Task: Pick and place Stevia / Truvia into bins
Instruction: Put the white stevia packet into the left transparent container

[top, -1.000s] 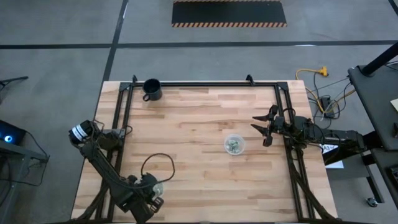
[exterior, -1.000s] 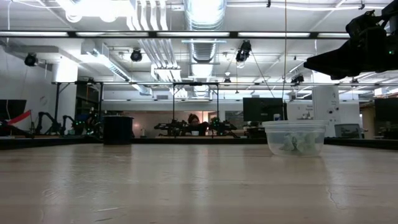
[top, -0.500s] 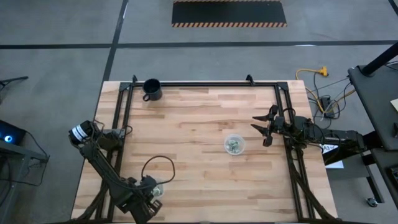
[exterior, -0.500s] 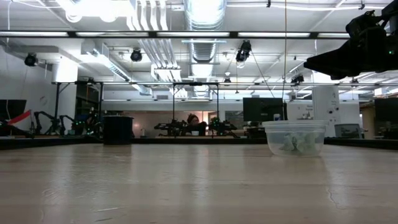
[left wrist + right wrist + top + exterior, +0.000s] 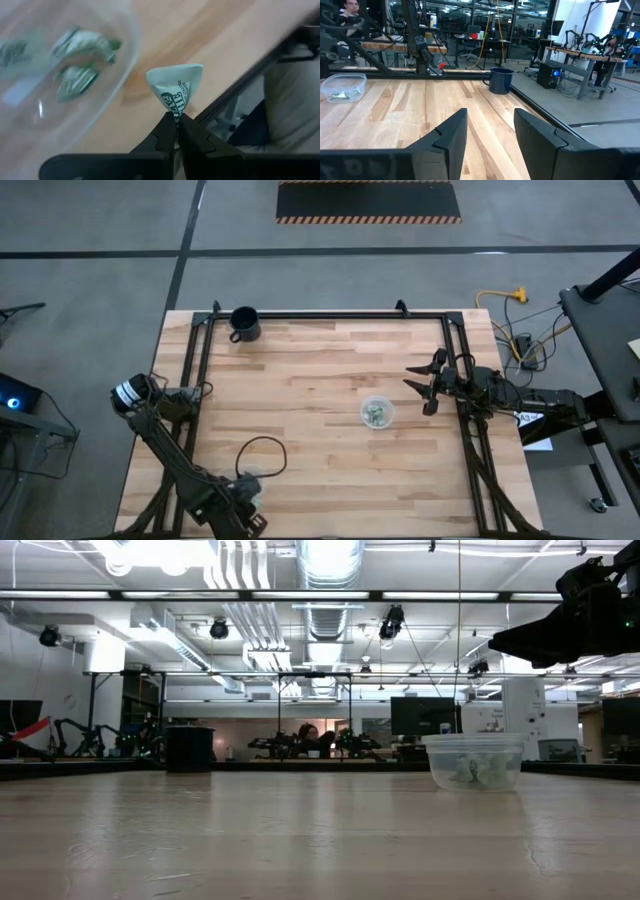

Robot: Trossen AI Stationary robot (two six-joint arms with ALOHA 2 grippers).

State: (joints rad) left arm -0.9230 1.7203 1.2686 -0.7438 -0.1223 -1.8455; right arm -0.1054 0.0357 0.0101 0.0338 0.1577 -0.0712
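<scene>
The left gripper [image 5: 176,117] is at the near edge of the table [image 5: 320,390], close to its near-left corner, and since a second ago it has moved a little more toward that edge. Its two fingers are pressed together on one packet [image 5: 175,90], a small pale green-and-white paper packet that stands up from the fingertips. In the left wrist view the packet is just beside the rim of a clear tub [image 5: 65,85], not over its opening. In my judgement the packet is picked up but not yet put in, and the short move of the arm is to bring it over the tub.

The tub already holds some packets [image 5: 82,60]; I see at least three, blurred through the clear wall. In the high view the tub is almost hidden under the left arm, so I cannot give its exact place there.

The round bowl [image 5: 377,413] stands right of the middle of the table and has not moved. It also has several green-and-white packets inside, which show clearly from table height [image 5: 474,769].

The right gripper [image 5: 427,388] waits near the right edge of the table, fingers spread and holding nothing, the same as before.

A dark mug [image 5: 244,323] stands at the far edge, near the far-left corner. I see no loose packets on the bare wood.
</scene>
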